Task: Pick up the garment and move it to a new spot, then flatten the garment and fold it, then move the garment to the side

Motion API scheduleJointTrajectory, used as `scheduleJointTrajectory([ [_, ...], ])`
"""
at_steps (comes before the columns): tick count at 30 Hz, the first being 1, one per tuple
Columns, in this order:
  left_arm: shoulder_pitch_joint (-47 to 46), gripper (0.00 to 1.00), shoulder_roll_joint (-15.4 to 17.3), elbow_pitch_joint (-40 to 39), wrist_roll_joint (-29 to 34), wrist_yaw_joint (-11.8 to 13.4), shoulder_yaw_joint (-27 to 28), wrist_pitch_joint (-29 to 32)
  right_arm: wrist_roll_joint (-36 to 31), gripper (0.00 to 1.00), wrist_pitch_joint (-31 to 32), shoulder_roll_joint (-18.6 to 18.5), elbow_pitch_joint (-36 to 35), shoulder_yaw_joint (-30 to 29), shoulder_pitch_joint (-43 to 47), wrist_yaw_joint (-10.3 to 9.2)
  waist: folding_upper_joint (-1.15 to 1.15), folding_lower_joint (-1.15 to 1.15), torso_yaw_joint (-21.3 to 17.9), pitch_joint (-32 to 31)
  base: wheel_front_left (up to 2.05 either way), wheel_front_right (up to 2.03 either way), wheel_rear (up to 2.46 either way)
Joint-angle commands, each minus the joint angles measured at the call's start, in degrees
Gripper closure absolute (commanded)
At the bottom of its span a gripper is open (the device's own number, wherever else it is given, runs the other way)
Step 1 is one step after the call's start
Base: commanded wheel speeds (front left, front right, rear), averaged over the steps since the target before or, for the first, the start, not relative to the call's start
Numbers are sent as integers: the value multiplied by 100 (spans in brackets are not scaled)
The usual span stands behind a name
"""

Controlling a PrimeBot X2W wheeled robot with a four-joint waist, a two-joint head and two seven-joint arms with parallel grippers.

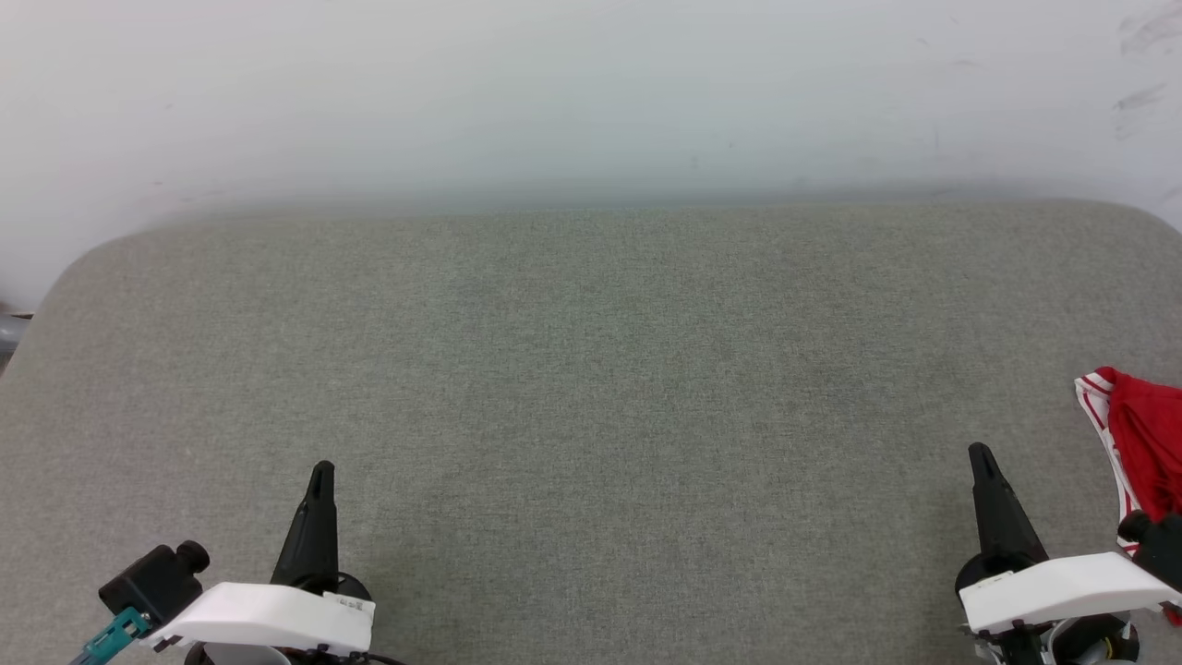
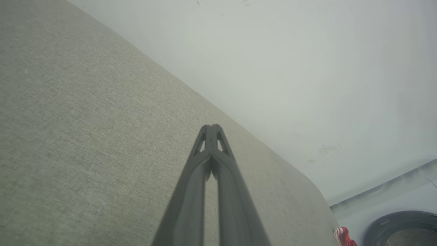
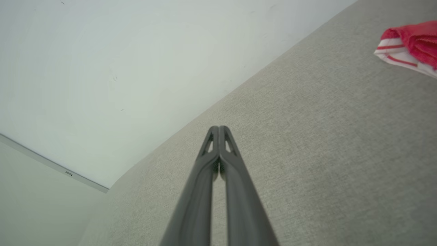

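Both of my grippers rest low over the near edge of the grey padded top (image 1: 591, 369), each pressed together with nothing between its fingers. My left gripper (image 1: 320, 476) is toward the near-left corner and my right gripper (image 1: 982, 459) toward the near-right one. Each wrist view shows its two fingertips meeting over grey cloth. The garment (image 1: 1147, 453) lies at the right edge of the top, just beyond my right gripper and apart from it, red with striped trim down its left side (the head view cuts most of it off, so I cannot tell whether it is folded or only bunched). The right wrist view catches one end of it, red over a white-and-red band, lying on the cloth. I judge that this fits two stages alike: a shirt waiting at the side to be carried to the middle, or a shirt folded and set aside. Doing this step well therefore means settling that first, with the whole garment in sight, hem and sleeves included, before my fingers part. Either way, a soft shirt this close to the edge could slide off if nudged carelessly.
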Motion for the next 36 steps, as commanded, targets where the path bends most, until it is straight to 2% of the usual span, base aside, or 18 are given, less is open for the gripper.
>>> scheduleJointTrajectory([
  [1,-180,100,35,-25,-216,-17,39,47,231,100,47,7,-40,-20,-158,-1,0,-1,2,-3,0,0,0],
  [36,-448,100,36,369,-2552,-63,180,646,2615,100,591,14,86,-124,-296,-2,0,-1,37,-60,0,0,0],
])
